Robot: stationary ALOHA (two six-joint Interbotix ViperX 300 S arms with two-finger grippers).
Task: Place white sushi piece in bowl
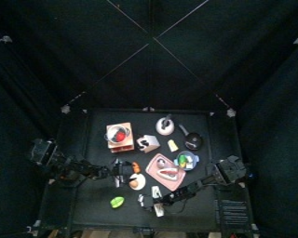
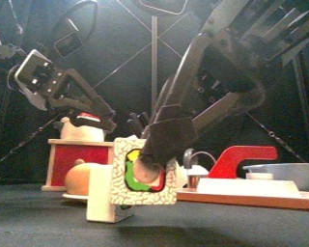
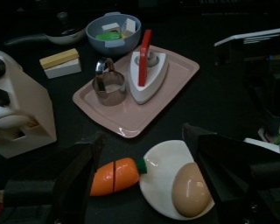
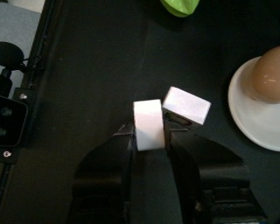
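The right gripper (image 4: 152, 131) was closed on a white sushi piece (image 4: 149, 124), which stood pinched between its two jaws just above the black table (image 4: 84, 70). A second white block (image 4: 187, 105) lay right beside it, touching or nearly touching the held piece; whether it was another sushi piece could not be told. Just beyond these sat a white plate (image 4: 262, 114) carrying a brown egg (image 4: 271, 72), and a green leaf-shaped thing (image 4: 184, 7) lay farther off.

The left gripper (image 3: 143, 179) hovered with its jaws spread apart, holding nothing, over a white plate (image 3: 166, 166) with an egg (image 3: 191, 188) and a toy carrot (image 3: 116, 176) beside it. Past those, a pink tray (image 3: 113, 114) held a white iron with a red handle (image 3: 147, 68) and a small metal cup (image 3: 105, 83). Farther still stood a blue-grey bowl (image 3: 115, 28), which appeared to have something green and white inside.

As a judgement, the task was in its early half: the grasp looked made, but the piece was not in the bowl. The lift, the carry across the crowded table to the bowl and the release all seemed to be left. From above, the right arm (image 1: 220, 172) reached toward the near middle of the table.
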